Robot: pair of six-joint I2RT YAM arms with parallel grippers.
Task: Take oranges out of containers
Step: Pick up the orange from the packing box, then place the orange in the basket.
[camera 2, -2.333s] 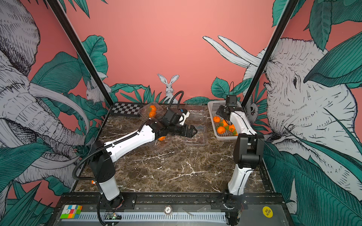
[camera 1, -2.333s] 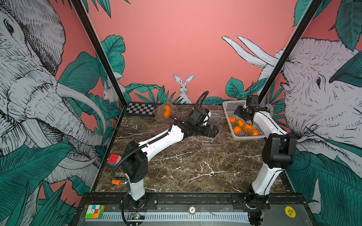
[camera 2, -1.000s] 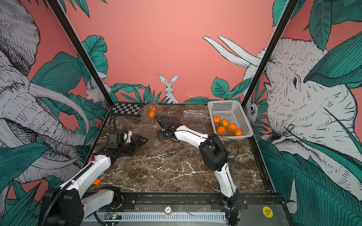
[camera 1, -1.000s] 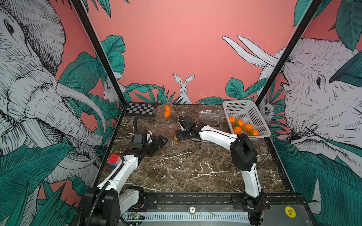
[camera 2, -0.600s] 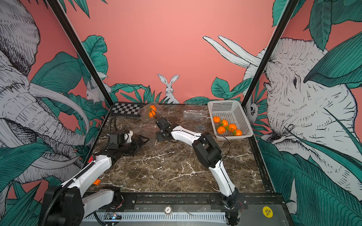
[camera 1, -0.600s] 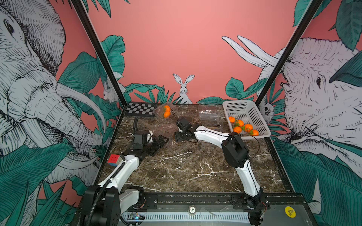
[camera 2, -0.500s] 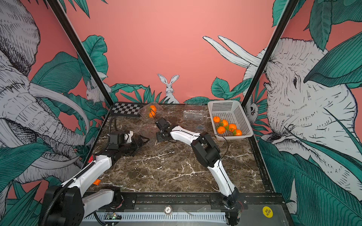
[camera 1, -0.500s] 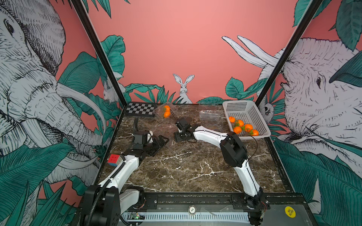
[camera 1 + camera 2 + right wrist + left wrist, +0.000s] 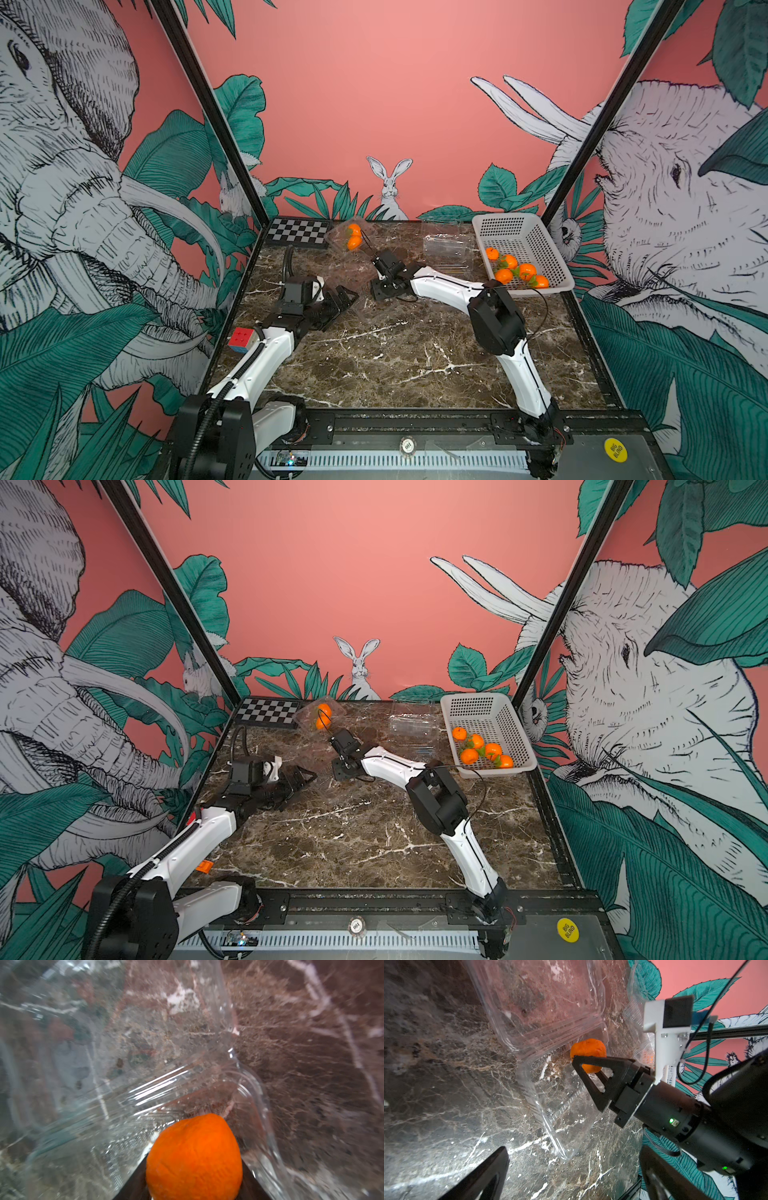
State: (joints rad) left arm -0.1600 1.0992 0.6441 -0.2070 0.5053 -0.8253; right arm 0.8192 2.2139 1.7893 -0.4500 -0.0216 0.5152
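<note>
Right gripper (image 9: pixel 379 290): reaching into the open box (image 9: pixel 562 1118), one finger on each side of an orange (image 9: pixel 194 1157) and seemingly against it. Whether the pinch has taken hold cannot be told.
Left gripper (image 9: pixel 338 305): spread wide and empty, low over the table (image 9: pixel 395 353) just beside the open box. No contact with the box can be seen.
Orange: inside the open box, at the hinge end of the tray, between the right fingers.
Open box: mid-table, lid thrown back. No other fruit is seen in it.
Far box (image 9: pixel 337 241): at the back, beside the checkerboard (image 9: pixel 297 232). It holds a pair of oranges (image 9: pixel 354 243). Lid position unclear.
Spare box (image 9: pixel 446 249): clear, just beside the basket (image 9: pixel 515 232). No fruit is seen in it.
Basket: white, back right, holding five oranges (image 9: pixel 527 271), some with leaves.
Step in hand: judged to be the pick of the last fruit from the open box.
Next move: calls for a firm pinch and a lift clear of the tray wall. The carry would likely go to the basket, given what lies there.
Risk: the thin box is light and may ride up with the fruit. The free left gripper is placed to pin it.
Progress: judged past halfway, with the far box yet to be emptied.
</note>
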